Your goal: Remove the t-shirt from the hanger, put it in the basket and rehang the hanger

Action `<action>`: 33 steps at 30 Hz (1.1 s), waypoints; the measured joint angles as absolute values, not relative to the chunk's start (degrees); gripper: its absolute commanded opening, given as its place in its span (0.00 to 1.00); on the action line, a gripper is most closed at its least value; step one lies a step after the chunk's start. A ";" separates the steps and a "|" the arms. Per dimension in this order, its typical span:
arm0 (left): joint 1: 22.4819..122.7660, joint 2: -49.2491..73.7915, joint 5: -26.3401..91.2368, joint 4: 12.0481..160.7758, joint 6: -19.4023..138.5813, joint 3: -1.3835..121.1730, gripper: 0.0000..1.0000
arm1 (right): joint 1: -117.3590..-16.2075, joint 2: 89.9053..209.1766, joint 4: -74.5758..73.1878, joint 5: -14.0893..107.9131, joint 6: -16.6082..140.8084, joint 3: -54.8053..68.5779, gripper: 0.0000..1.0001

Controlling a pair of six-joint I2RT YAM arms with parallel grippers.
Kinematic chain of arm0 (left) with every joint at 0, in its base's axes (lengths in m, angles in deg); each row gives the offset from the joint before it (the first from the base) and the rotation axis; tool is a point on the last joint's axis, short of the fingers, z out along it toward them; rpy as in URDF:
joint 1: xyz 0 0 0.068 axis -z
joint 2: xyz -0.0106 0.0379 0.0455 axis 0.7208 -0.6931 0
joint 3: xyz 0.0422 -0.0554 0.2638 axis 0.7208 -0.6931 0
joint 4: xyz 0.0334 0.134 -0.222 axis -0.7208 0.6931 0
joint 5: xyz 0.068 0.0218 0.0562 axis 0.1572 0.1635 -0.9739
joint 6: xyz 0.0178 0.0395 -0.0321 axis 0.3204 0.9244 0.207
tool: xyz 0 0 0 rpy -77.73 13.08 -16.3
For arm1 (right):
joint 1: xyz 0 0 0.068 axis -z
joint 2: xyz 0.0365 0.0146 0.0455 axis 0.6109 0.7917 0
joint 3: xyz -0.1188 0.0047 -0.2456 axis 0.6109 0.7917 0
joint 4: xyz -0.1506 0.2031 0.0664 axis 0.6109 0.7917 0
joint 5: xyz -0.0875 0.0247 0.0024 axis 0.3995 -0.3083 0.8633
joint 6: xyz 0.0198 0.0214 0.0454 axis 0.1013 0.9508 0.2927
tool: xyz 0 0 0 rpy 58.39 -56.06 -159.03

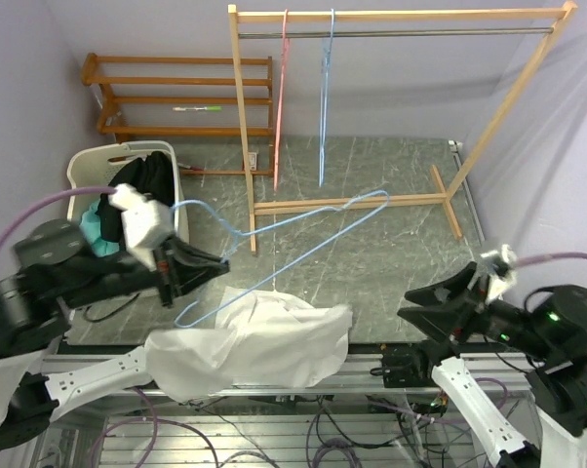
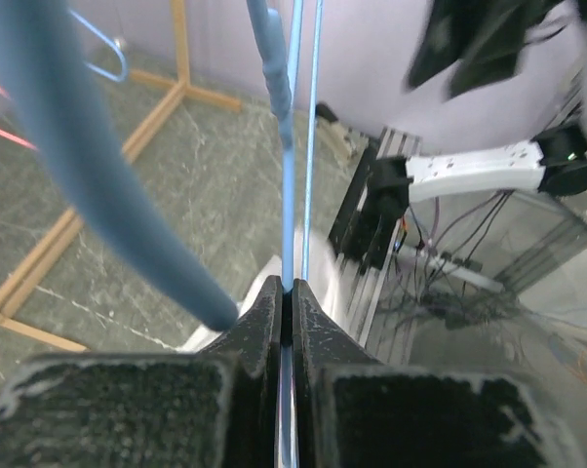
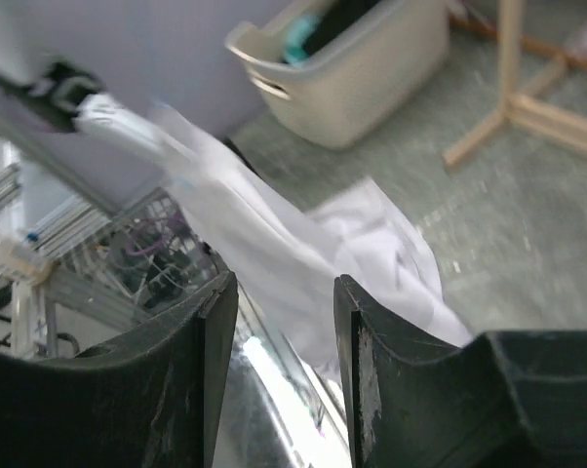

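A light blue wire hanger [image 1: 303, 239] is held up at a slant over the floor mat, bare of cloth. My left gripper [image 1: 218, 263] is shut on its wire near the hook end; in the left wrist view the thin blue wire [image 2: 292, 195] runs up from between the closed jaws of the gripper [image 2: 288, 289]. The white t-shirt [image 1: 259, 341] lies crumpled at the near edge of the mat, below the hanger, and shows in the right wrist view [image 3: 371, 253]. My right gripper [image 1: 417, 310] is open and empty, to the right of the shirt [image 3: 286, 292].
A wooden clothes rack [image 1: 401, 19] stands at the back with a red hanger [image 1: 280, 107] and a blue hanger [image 1: 325, 97] on it. A white laundry basket [image 1: 91, 166] with dark clothes is at the left. A wooden shelf [image 1: 176, 93] is behind it.
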State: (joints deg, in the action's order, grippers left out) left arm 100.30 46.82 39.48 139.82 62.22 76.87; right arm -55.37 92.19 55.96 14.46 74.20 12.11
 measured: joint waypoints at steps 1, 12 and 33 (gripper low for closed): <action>100.30 45.48 40.04 139.45 62.57 75.71 0.07 | -55.35 92.47 54.94 11.57 74.14 9.55 0.45; 100.30 31.82 57.90 139.45 68.21 70.38 0.07 | -55.24 95.55 44.23 -3.34 75.25 -4.55 0.49; 100.30 28.78 68.15 138.64 70.94 70.60 0.07 | -55.00 105.87 38.92 -7.79 75.86 8.96 0.48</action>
State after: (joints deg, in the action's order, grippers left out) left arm 100.30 28.78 68.15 138.64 70.94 70.60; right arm -55.00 105.87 38.92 -7.79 75.86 8.96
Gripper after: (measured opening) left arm 0.092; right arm 0.486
